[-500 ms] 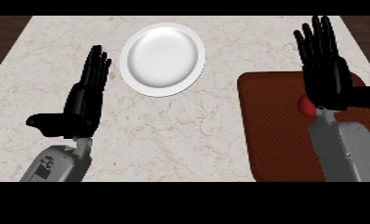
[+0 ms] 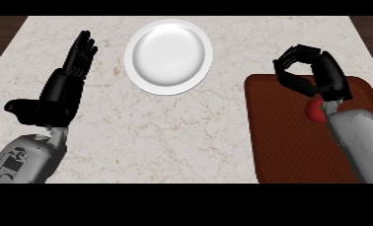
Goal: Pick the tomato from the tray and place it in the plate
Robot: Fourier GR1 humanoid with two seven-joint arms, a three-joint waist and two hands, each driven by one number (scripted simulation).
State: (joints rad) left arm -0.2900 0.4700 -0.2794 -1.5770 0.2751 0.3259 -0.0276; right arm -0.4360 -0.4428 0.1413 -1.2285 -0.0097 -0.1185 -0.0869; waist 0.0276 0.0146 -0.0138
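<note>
The red tomato (image 2: 316, 111) lies on the dark brown tray (image 2: 284, 146) at the right, partly covered by my right wrist. My right hand (image 2: 321, 78) hovers over the tray's far edge just beyond the tomato, fingers curled inward and holding nothing. The white plate (image 2: 169, 55) sits bare on the counter at centre back, well to the left of the tray. My left hand (image 2: 64, 88) rests open at the left side, fingers straight and pointing away, apart from the plate.
The marble counter (image 2: 182, 136) spreads between the plate and the tray. A dark strip runs beyond the counter's far edge. The tray reaches the view's right and lower sides.
My right hand's fingers have curled from straight to bent, and the hand has dropped closer over the tomato. The left hand has shifted a little to the left.
</note>
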